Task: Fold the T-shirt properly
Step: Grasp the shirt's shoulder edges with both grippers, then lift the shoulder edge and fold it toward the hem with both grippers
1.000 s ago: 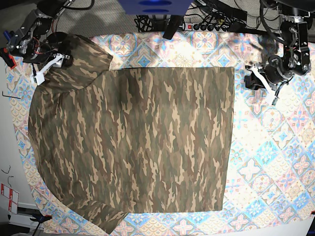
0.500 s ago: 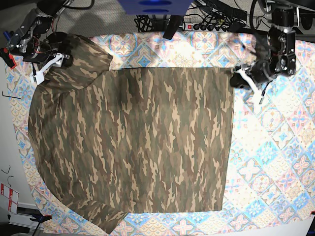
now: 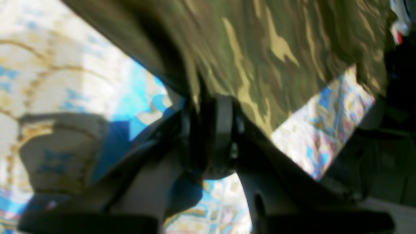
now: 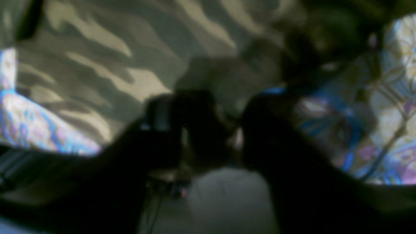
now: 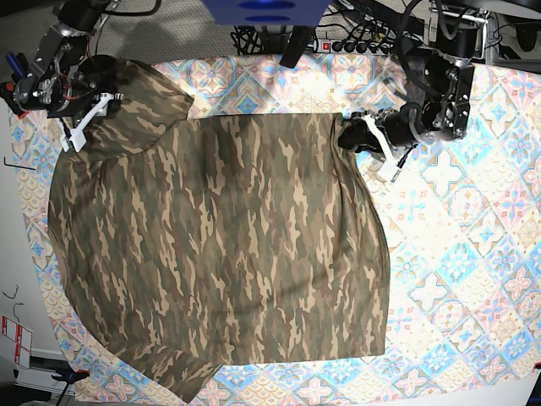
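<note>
The camouflage T-shirt (image 5: 220, 245) lies spread on the tablecloth. Its top right corner is lifted and drawn leftward, and the right edge bulges. My left gripper (image 5: 352, 135) is at that corner. In the left wrist view the gripper (image 3: 208, 130) is shut on the shirt's (image 3: 276, 42) edge. My right gripper (image 5: 82, 127) is at the upper left sleeve. The right wrist view is blurred. There the gripper's (image 4: 227, 130) dark fingers are closing with camouflage cloth (image 4: 130, 48) at them.
The blue-and-cream tile-patterned tablecloth (image 5: 465, 254) covers the table and shows bare on the right. A power strip (image 5: 351, 42) and cables lie along the left edge. A blue object (image 5: 266, 10) sits at the top middle. The table's left edge is near the shirt.
My left gripper came in from the right, took the shirt's top right corner and pulled it leftward, bowing the right edge. My right gripper turned slightly at the left sleeve.
</note>
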